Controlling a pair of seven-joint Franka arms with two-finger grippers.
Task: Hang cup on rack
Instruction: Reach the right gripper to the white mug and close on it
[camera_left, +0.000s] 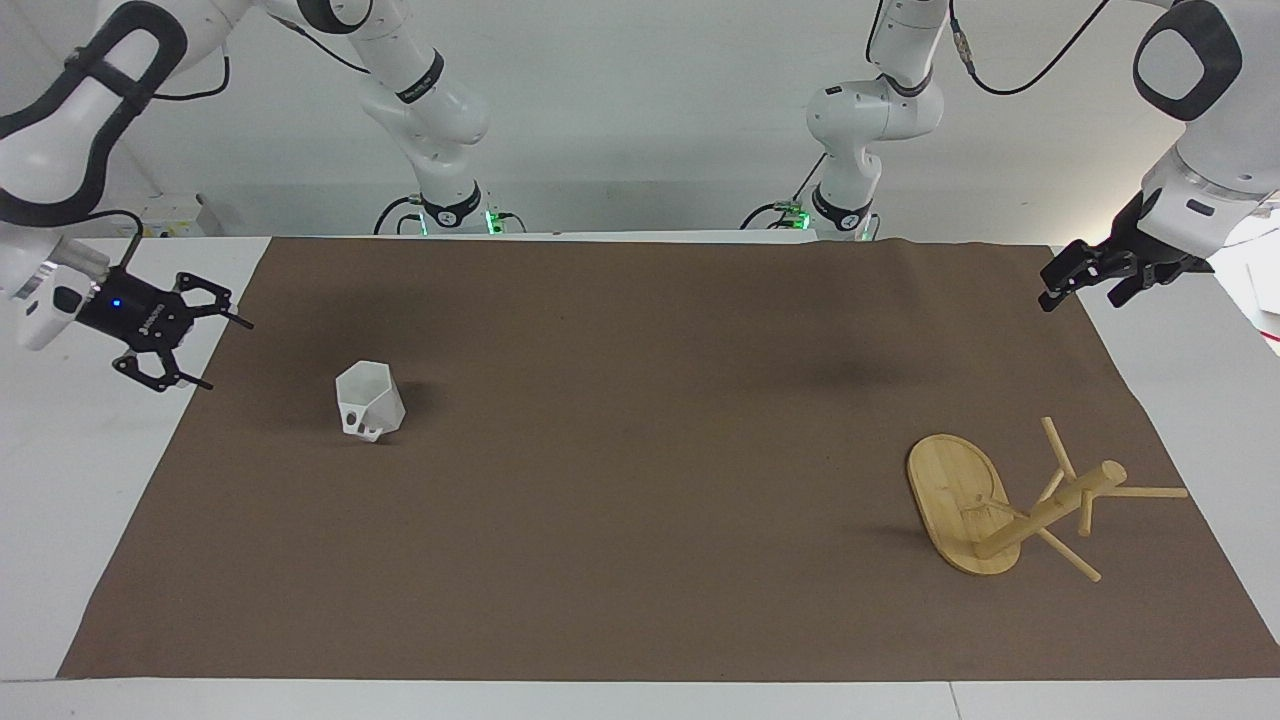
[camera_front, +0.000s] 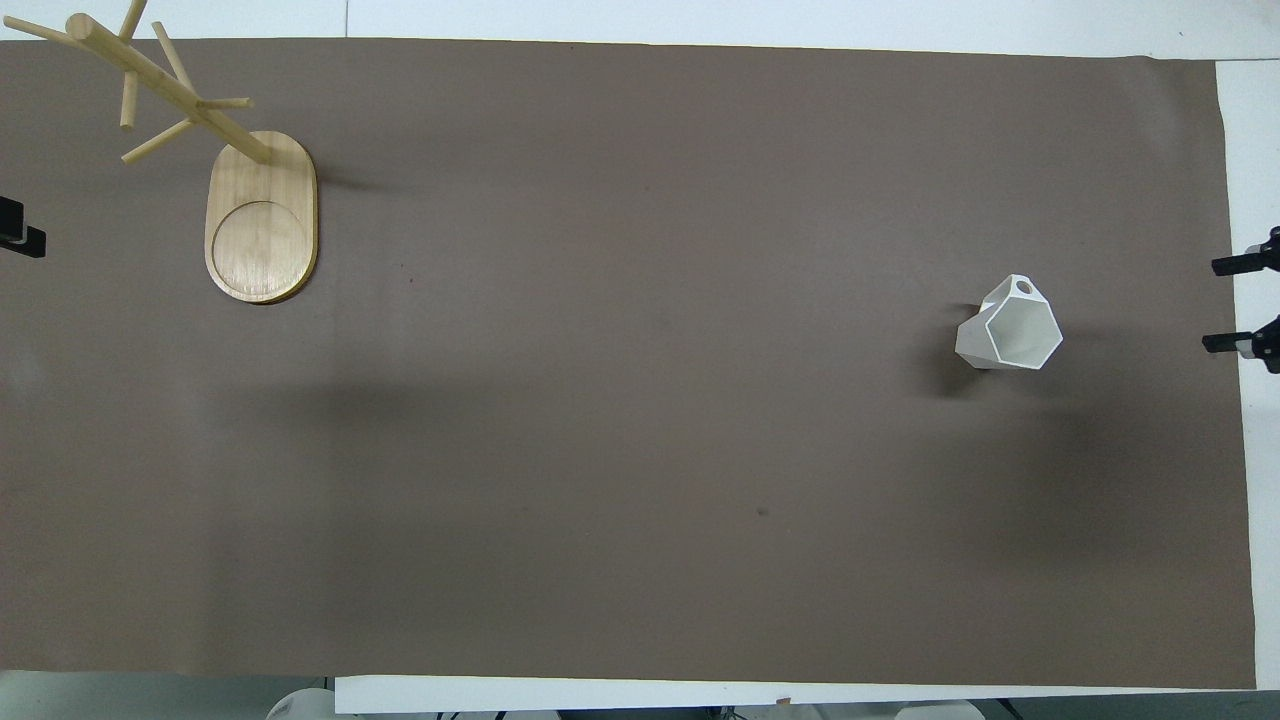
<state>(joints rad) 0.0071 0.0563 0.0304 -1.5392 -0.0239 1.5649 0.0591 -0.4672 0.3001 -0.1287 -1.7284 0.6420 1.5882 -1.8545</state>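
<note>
Nearest the robots, the left gripper (camera_left: 1085, 280) waits over the counter's (camera_left: 90, 480) edge, its fingers open. The faceted white cup (camera_left: 369, 401) stands on the brown mat (camera_left: 640, 560); beside it the right gripper (camera_left: 180, 340) is held with fingers spread, apparently for a grasp. Farthest, the bamboo mug tree (camera_left: 1000, 505) stands empty, its top cropped in the overhead view.

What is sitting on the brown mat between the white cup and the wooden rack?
Nothing. In the overhead view the brown mat is bare between the cup and the rack; the facing view agrees.
</note>
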